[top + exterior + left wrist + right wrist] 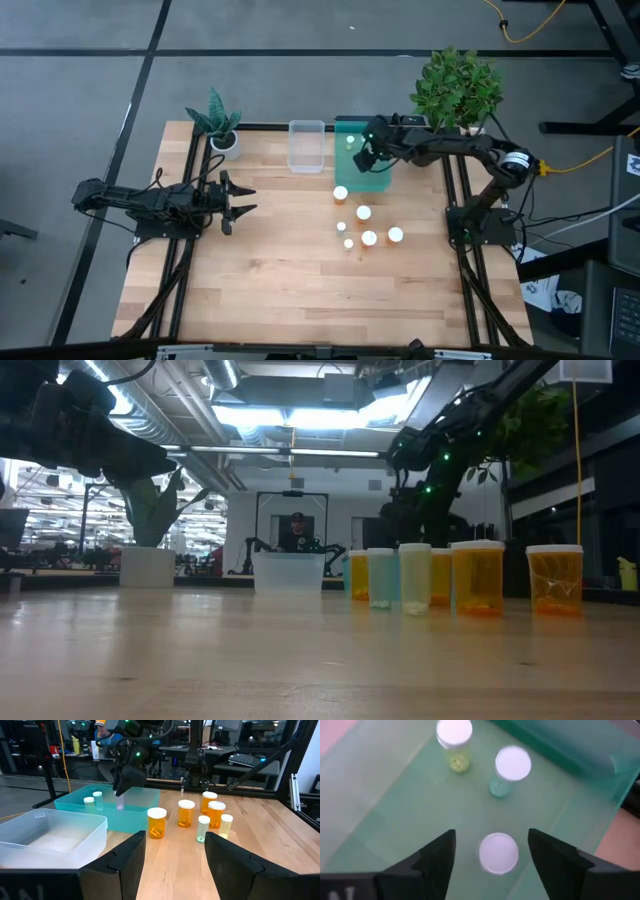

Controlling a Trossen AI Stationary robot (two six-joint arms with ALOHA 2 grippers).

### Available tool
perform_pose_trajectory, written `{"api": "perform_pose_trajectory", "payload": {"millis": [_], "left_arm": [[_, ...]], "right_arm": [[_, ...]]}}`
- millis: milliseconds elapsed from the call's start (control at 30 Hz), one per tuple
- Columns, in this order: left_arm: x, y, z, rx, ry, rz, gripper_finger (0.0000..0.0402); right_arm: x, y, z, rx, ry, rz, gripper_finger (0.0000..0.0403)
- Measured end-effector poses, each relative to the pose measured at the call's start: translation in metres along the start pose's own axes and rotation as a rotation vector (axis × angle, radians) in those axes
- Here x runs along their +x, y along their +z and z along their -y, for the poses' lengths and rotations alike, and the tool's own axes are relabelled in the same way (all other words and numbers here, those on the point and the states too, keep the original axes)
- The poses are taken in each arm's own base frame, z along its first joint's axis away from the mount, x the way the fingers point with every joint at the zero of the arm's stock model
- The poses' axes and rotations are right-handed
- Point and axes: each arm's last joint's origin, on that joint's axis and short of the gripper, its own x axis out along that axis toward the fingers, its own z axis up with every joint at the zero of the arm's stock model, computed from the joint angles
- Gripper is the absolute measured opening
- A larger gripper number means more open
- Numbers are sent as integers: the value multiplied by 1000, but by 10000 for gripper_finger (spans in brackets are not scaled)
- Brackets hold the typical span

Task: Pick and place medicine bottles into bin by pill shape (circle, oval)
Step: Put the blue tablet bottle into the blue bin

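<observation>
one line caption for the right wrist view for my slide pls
Right end effector open above the teal bin, one white-capped bottle between its fingers, two more beyond.

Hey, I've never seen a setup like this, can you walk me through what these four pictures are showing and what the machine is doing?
This is a two-armed robot at a wooden table. One picture looks straight down, one looks level across the tabletop, and two come from cameras on the arms' wrists.

The right tool hangs open over the teal bin. Its wrist camera shows three small white-capped bottles in that bin, one directly between its fingers, with nothing gripped. The left tool waits open and empty near the table's left side.

Beside the teal bin sits a clear bin, which looks empty. Six more medicine bottles stand on the table, some orange, some pale. Two potted plants stand at the back corners.
</observation>
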Motion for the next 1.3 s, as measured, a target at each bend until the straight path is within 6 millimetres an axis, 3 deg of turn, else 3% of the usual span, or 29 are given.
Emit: {"api": "perform_pose_trajectory", "payload": {"millis": [200,367,567,733,1000,1167,1300], "left_arm": [[0,0,0,0,0,0,195],[0,0,0,0,0,0,195],[0,0,0,0,0,0,195],[0,0,0,0,0,0,195],[0,0,0,0,0,0,195],[0,0,0,0,0,0,195],[0,0,0,0,0,0,195]], "right_arm": [[-31,19,-7,-19,41,105,260],[-81,20,-36,-143,103,257,249],[-142,-8,-74,-317,331,334,234],[-169,-40,-101,-460,548,273,229],[-175,-88,-139,-681,681,172,229],[-161,-110,-149,-772,663,108,229],[-145,-115,-157,-742,586,87,229]]}}
